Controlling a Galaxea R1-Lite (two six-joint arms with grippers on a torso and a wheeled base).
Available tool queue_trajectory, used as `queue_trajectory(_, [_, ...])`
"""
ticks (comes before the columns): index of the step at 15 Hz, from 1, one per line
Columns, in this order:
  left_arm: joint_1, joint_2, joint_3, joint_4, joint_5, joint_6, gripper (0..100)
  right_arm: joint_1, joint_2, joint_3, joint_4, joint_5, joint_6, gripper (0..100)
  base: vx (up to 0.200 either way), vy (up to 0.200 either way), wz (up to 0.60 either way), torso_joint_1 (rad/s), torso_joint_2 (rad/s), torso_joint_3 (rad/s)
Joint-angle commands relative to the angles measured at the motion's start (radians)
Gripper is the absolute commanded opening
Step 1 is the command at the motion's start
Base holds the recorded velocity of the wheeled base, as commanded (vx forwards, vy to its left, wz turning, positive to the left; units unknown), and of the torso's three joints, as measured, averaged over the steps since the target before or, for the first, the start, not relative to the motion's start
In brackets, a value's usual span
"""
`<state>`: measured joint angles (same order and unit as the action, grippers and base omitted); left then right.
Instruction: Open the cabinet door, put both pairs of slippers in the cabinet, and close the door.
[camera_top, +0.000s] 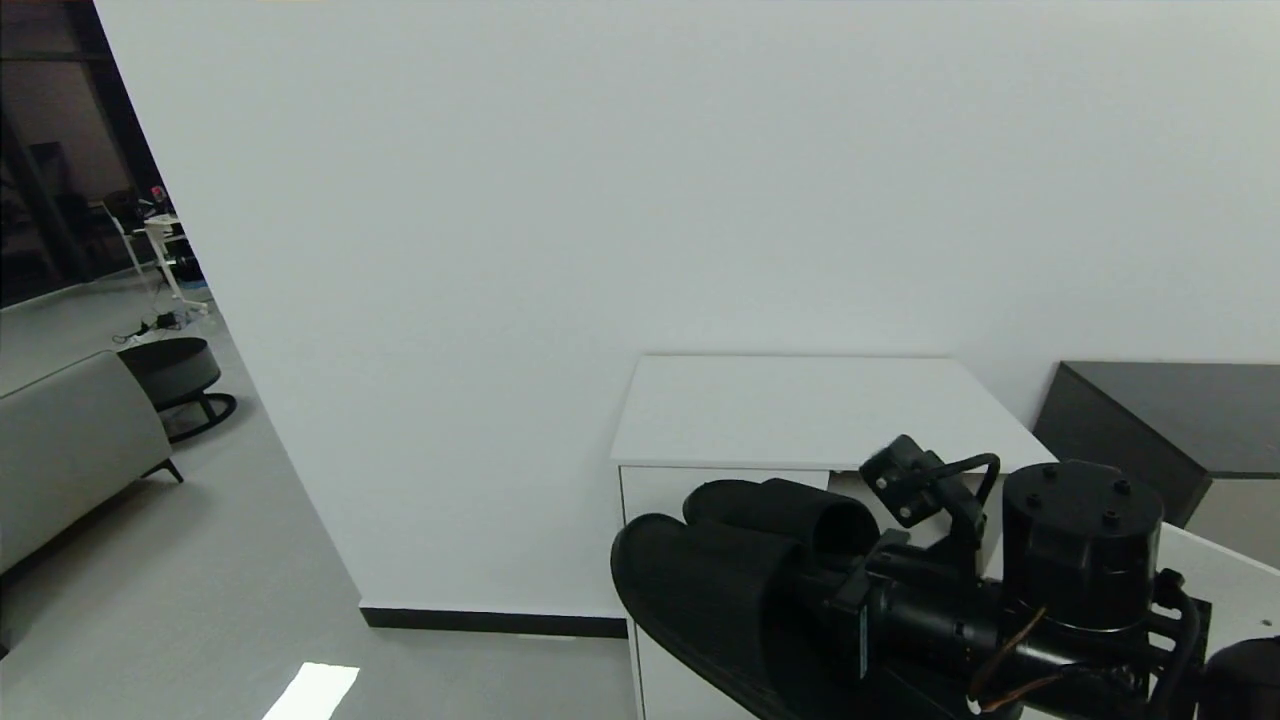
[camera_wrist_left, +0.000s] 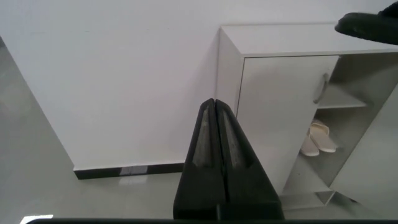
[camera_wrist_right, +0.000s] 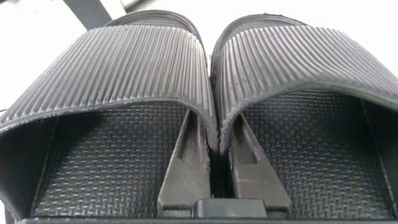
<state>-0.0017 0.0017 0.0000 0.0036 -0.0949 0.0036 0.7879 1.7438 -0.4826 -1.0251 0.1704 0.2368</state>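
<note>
White wall (camera_top: 600, 200) behind. Grey sofa (camera_top: 70, 440) and round dark table (camera_top: 175, 370) off to left, dark unit (camera_top: 1170, 410) just right of cabinet (camera_top: 800, 410). Cabinet: 1 door (camera_wrist_left: 280, 112) shut, compartment beside it open, white slippers (camera_wrist_left: 318, 138) on shelf inside. Right tool (camera_wrist_right: 214, 134) clamped on inner walls of 2 black slippers (camera_top: 720, 580), pinched side by side, held before cabinet front near its top edge. Left tool (camera_wrist_left: 215, 106) closed tight, holding nothing, facing the shut door.

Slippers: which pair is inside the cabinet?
The white pair, on a shelf in the cabinet; the black pair is clamped in the right end effector.
</note>
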Motion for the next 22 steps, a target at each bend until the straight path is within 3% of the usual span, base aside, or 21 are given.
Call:
queue_trajectory(1, [0.002,0.001,0.000,-0.001,0.000,0.001,0,0.001,0.003,0.064,-0.047,0.034,-0.002,0,0.000,0.000,0.00,0.000,0.00,0.000])
queue_trajectory(5, [0.000,0.001,0.000,-0.001,0.000,-0.001,0,-0.030,0.014,0.170,-0.208,0.152,-0.004,0,0.000,0.000,0.00,0.000,0.00,0.000])
queue_trajectory(7, [0.000,0.001,0.000,0.001,0.000,0.001,0,-0.041,0.048,0.180,-0.251,0.158,-0.025,0,0.000,0.000,0.00,0.000,0.00,0.000])
queue_trajectory(13, [0.000,0.001,0.000,0.001,0.000,0.001,0,-0.055,0.189,0.252,-0.507,0.164,-0.050,0,0.000,-0.200,0.00,0.004,0.01,0.002])
queue_trajectory(19, [0.002,0.001,0.000,0.001,0.000,-0.001,0,-0.108,0.214,0.335,-0.546,0.301,-0.140,0,0.000,-0.200,0.00,0.001,0.00,0.002])
queue_trajectory(22, [0.000,0.001,0.000,0.001,0.000,-0.001,0,-0.110,0.212,0.337,-0.546,0.305,-0.140,0,0.000,-0.200,0.00,-0.001,0.00,0.002])
